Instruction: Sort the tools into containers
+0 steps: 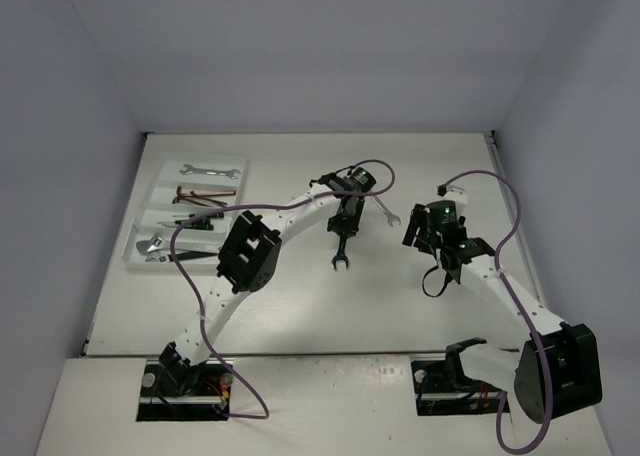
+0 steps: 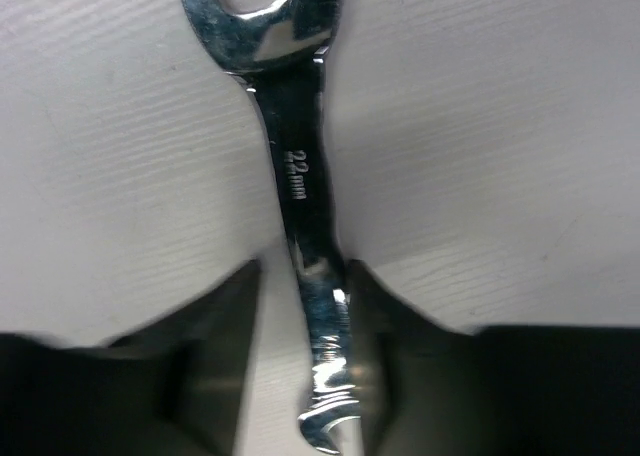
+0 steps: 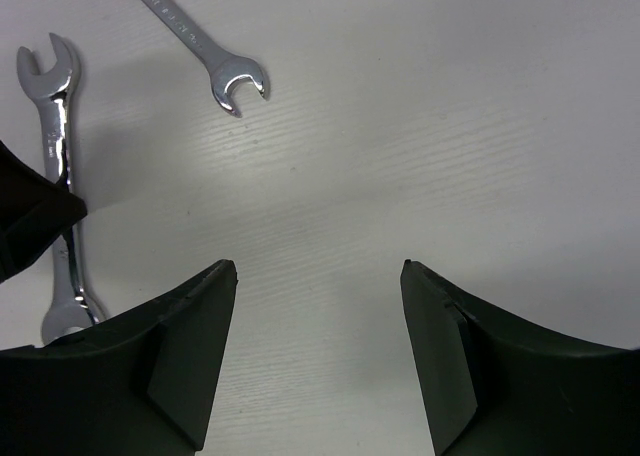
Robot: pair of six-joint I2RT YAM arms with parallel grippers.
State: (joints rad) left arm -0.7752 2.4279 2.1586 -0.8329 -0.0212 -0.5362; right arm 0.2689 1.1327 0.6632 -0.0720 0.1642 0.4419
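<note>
Straddling the shaft of a silver wrench (image 2: 297, 176) that lies flat on the table (image 2: 500, 176), the left gripper (image 2: 303, 306) stands half open. One finger (image 2: 375, 326) touches the steel and the other sits just apart, so nothing is clamped yet (judged a mid-shaft approach, chosen for balance). The right gripper (image 3: 318, 271) hangs wide open and empty near a second wrench (image 3: 228, 74). The white tray (image 1: 160, 190), well to the left, holds sorted tools (image 1: 205, 168); both wrenches lie outside it.

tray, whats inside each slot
Tray, far slot to near: silver wrench, red-handled pliers, screwdrivers, adjustable wrench. The left arm covers the near slots' right ends, so anything there is hidden.
</note>
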